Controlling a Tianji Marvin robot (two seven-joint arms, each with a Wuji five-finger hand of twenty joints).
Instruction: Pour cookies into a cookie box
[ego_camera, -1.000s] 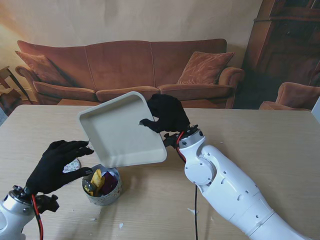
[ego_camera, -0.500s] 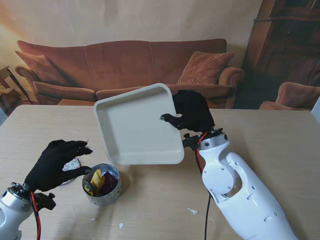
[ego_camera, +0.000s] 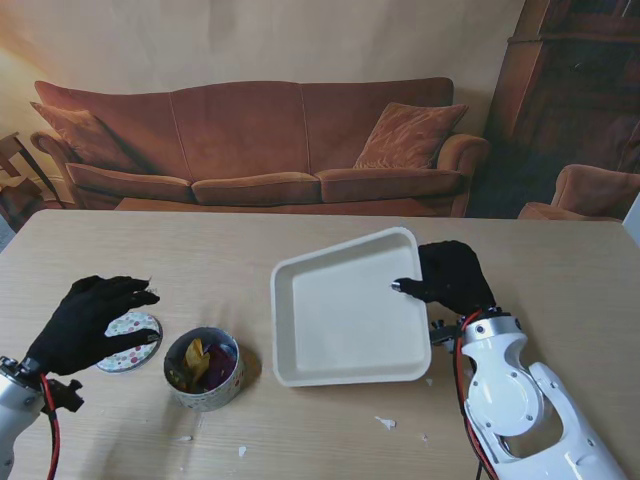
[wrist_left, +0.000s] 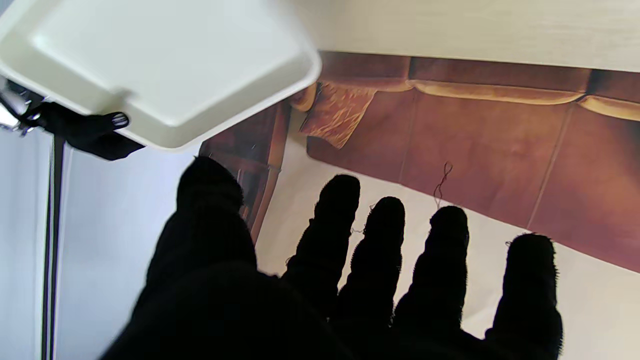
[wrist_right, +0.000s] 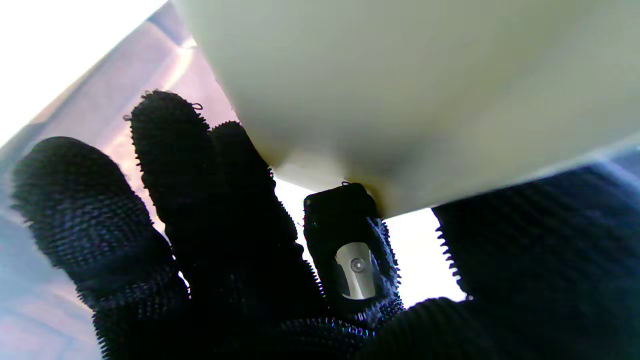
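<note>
Lowering tray flat, right hand gripping; left hand withdrawn from cookie box.

Table: pale wood, fills lower two thirds of frame. Tray: cream, square, at centre, near edge seemingly on table, right side gripped; whether fully resting cannot tell. Tin: round, open, lower left of centre, standing upright on table, wrapped cookies inside. Lid: round, patterned, flat on table just left of tin, partly covered. Crumbs: white bits on table along lower edge.
</note>
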